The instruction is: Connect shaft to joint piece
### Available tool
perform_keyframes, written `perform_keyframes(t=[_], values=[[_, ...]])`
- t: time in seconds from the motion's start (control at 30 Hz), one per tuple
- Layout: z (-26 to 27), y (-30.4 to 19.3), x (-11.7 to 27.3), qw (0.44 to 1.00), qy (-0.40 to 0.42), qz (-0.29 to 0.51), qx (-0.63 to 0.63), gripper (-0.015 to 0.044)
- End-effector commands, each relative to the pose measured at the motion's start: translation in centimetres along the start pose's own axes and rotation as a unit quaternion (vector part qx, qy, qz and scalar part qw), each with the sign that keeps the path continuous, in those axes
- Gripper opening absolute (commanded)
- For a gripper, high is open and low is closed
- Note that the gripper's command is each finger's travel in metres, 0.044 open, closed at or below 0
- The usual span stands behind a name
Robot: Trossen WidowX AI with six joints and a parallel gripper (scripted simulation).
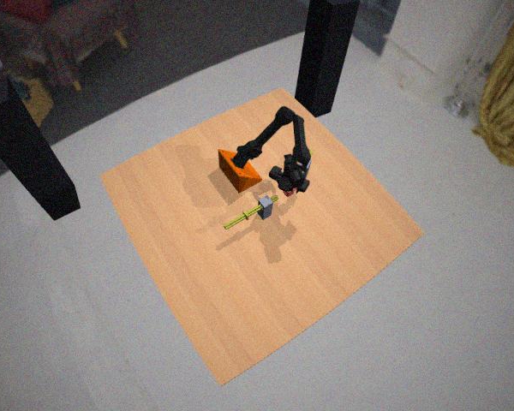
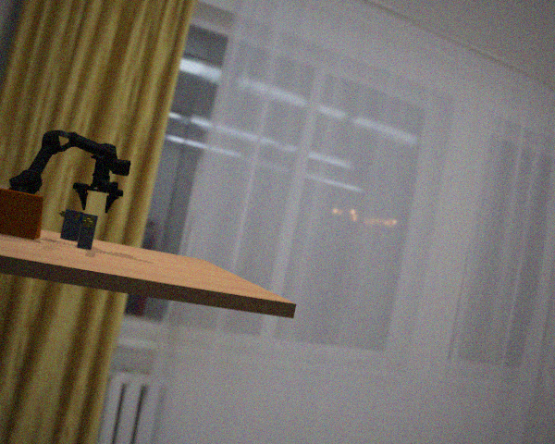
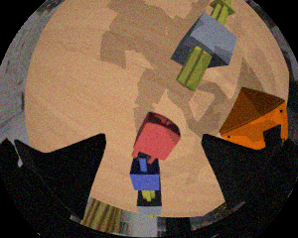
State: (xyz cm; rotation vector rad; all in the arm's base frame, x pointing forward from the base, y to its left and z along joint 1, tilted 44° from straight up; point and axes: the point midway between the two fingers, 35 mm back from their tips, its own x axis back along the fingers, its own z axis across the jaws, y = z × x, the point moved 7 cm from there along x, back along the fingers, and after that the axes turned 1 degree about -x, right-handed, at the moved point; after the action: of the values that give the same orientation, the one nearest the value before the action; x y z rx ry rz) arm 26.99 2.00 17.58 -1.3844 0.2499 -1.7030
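My gripper (image 1: 291, 181) (image 2: 95, 210) (image 3: 156, 139) is open and empty. It hangs above the red joint piece (image 1: 288, 193) (image 3: 157, 141), which lies between the spread fingers in the wrist view. A blue hinge part (image 3: 145, 181) links it to the short yellow-green fixed shaft (image 3: 148, 194) on its block (image 2: 70, 224) (image 3: 149, 210). The joint's dark opening faces roughly toward the near end of the second shaft (image 1: 235, 221) (image 3: 194, 69). That shaft passes through the grey-blue block (image 1: 265, 210) (image 2: 86, 232) (image 3: 214, 40). A gap separates shaft end and opening. Exact alignment is hard to tell.
The orange arm base (image 1: 248, 179) (image 2: 10, 212) (image 3: 255, 126) stands beside the blocks. A small collar (image 1: 246, 215) sits on the second shaft, beyond its block. The wooden table top (image 1: 292, 282) (image 2: 172, 272) carries the arm and blocks. Black posts stand outside the table.
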Motion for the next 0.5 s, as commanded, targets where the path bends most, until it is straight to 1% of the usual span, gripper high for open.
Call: perform_keyframes(t=[0.0,0.23,0.47], values=[[0.1,-0.2,2.1,0.997,0.003,-0.016,0.08,0.044],[0.0,-0.7,5.0,0.98,0.001,-0.034,0.197,0.044],[-0.4,-1.5,7.8,0.949,-0.007,-0.05,0.31,0.044]])
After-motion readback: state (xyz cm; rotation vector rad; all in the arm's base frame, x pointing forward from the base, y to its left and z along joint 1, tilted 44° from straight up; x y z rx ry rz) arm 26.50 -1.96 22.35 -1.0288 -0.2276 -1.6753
